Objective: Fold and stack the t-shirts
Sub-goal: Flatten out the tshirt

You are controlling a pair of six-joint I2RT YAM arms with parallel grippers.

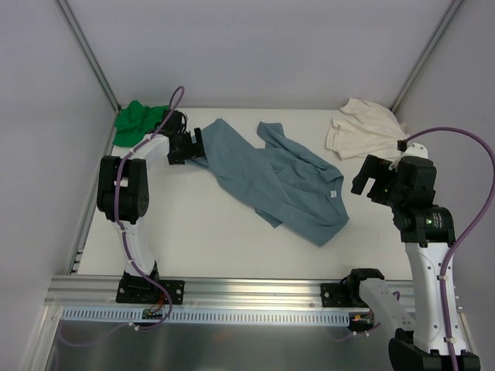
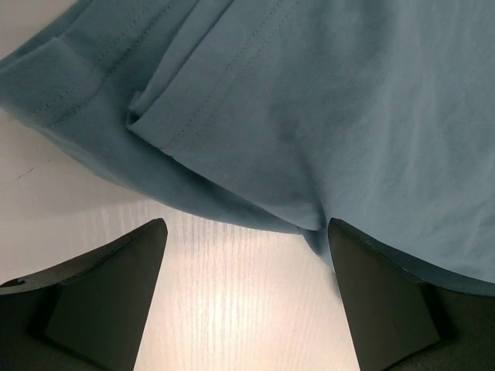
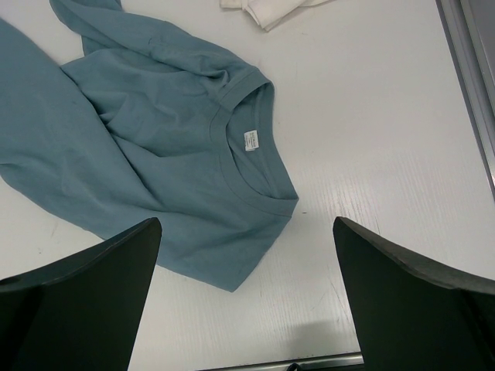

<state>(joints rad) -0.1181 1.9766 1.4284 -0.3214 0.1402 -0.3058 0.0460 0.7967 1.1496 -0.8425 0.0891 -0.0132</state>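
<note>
Left gripper (image 1: pixel 188 145) is low at the far left of the table (image 1: pixel 232 247), jaws spread wide with nothing between them. Its fingers (image 2: pixel 100 301) frame the end of the blue tee (image 1: pixel 271 182): bare tabletop in the gap, cloth just beyond. The finger on the right of the wrist view may brush the cloth edge, but the view is too close to be sure. Judged: lined up to pinch this end and pull the tee flat.

Right gripper (image 1: pixel 371 182) is raised over the right side, jaws fully apart and empty, looking down on the collar (image 3: pixel 232 166) end. Likely placed to take the opposite end so both grippers can stretch the cloth.

Blue tee: mid-table, sprawled on a diagonal from far left to near right.
- Unfolded and rumpled, with one sleeve flopped over the body.
- Collar at the near-right end, white tag (image 3: pixel 250 140) showing inside it.
- Thin matte knit with soft ridges and a ribbed neckband.
- Double-stitched hem (image 2: pixel 178 131), doubled over on itself at the left end.

Green tee (image 1: pixel 135 120): crumpled heap in the far-left corner, just beside the left gripper.

Cream tee (image 1: pixel 363 127): loose bundle at far right, apart from the blue.

Neither gripper touches the green or the cream. Both are probably parked aside so one shirt gets worked at a time.

Table: white with a faint wood grain, glare under the left wrist camera. No stack begun, so the task looks early.
</note>
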